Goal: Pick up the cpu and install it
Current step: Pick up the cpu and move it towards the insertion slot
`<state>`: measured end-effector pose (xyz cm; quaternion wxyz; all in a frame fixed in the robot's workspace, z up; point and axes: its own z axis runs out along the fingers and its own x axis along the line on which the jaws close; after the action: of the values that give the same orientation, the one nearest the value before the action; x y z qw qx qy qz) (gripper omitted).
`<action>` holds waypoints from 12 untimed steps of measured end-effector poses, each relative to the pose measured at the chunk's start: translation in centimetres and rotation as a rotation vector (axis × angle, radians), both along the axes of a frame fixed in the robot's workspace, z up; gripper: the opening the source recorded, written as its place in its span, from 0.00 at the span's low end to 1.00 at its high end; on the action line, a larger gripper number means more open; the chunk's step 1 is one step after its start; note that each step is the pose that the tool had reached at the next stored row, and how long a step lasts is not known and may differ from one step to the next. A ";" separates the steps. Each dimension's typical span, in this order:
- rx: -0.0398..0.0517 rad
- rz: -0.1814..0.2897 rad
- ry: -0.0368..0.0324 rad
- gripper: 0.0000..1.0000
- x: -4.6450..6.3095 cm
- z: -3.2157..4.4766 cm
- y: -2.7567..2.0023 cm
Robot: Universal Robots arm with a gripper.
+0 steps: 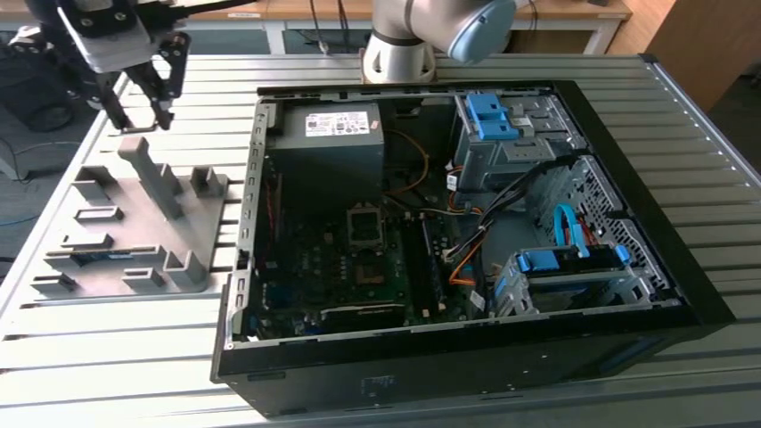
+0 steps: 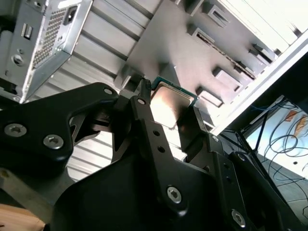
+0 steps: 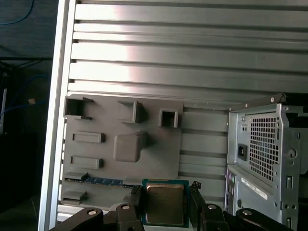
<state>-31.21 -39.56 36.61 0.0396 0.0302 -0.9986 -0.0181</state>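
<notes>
Holding the small square cpu [image 3: 165, 202], dull silver face with a green edge, the black two-fingered gripper [image 1: 143, 118] is clamped on its opposite sides, as the first wrist view shows. The pick-up looks done; the install is left. In the exterior view, the arm hangs above the grey plastic parts holder [image 1: 131, 223] on the left of the slatted metal table [image 1: 690, 134], fingers pointing down. It is well apart from the open black computer case [image 1: 452, 379] to the right, whose square motherboard socket [image 1: 363, 223] appears unfilled.
</notes>
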 end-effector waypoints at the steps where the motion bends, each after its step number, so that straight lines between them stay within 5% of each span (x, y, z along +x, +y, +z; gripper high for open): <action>1: 0.0001 0.000 0.0000 0.47 0.4 -0.01 0.00; 12: 0.0001 0.000 0.0020 0.47 4.7 -0.03 0.00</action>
<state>-26.51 -39.56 36.58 0.0406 0.0302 -0.9986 -0.0182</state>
